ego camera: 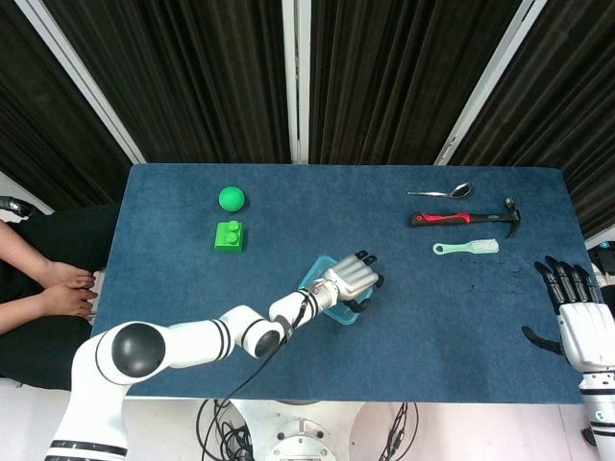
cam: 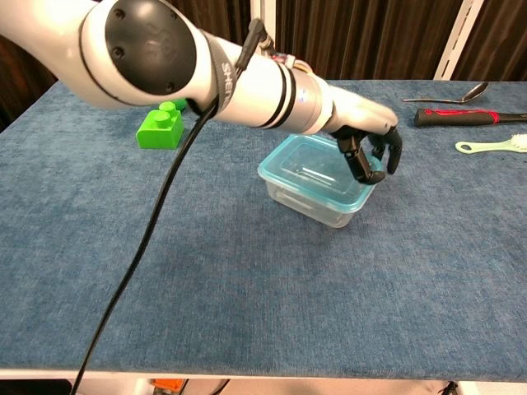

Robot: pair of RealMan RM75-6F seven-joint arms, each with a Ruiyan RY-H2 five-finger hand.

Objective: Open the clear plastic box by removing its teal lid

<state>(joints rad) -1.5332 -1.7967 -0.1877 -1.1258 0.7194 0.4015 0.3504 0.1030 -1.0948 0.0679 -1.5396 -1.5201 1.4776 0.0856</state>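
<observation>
The clear plastic box (cam: 311, 204) with its teal lid (cam: 303, 161) stands mid-table; in the head view only the lid's left and front parts show from under my left hand (ego camera: 354, 281). My left hand (cam: 372, 146) reaches over the box's right end. Its fingers curl down past the lid's right rim while the thumb lies on the lid, so it grips that rim. The lid still sits on the box. My right hand (ego camera: 582, 322) hovers at the table's right edge, fingers spread, holding nothing; the chest view does not show it.
A green block (ego camera: 229, 235) and a green ball (ego camera: 231, 198) lie at the back left. A spoon (ego camera: 442, 192), a red-handled hammer (ego camera: 461, 218) and a brush (ego camera: 466, 248) lie at the back right. A person's hands (ego camera: 53, 288) rest left of the table.
</observation>
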